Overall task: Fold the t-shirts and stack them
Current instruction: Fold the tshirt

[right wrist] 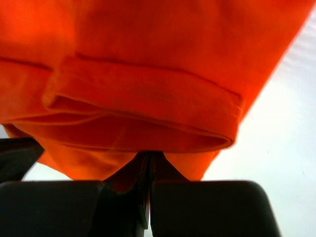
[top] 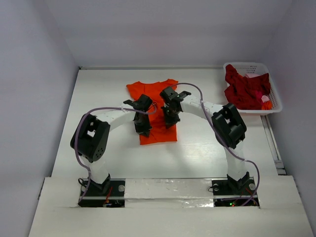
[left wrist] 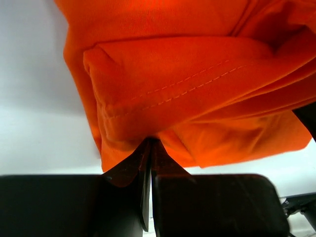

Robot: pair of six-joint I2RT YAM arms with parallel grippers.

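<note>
The bright orange t-shirt [top: 159, 136] lies folded narrow in the middle of the table, collar end toward the back. My left gripper [top: 143, 130] stands over its left edge, and in the left wrist view the jaws [left wrist: 149, 141] are shut on a doubled fold with a stitched hem [left wrist: 168, 94]. My right gripper [top: 171, 121] is over the shirt's right side. Its jaws [right wrist: 149, 153] are pressed together on a rolled hem of the orange cloth [right wrist: 148, 103]. The dark red t-shirts [top: 245, 91] lie crumpled in the basket at the back right.
The white lattice basket [top: 247, 65] sits at the table's back right corner, with a small orange and pink item [top: 266, 103] at its near end. White walls close in the back and sides. The arm bases [top: 101, 190] are bolted along the near edge.
</note>
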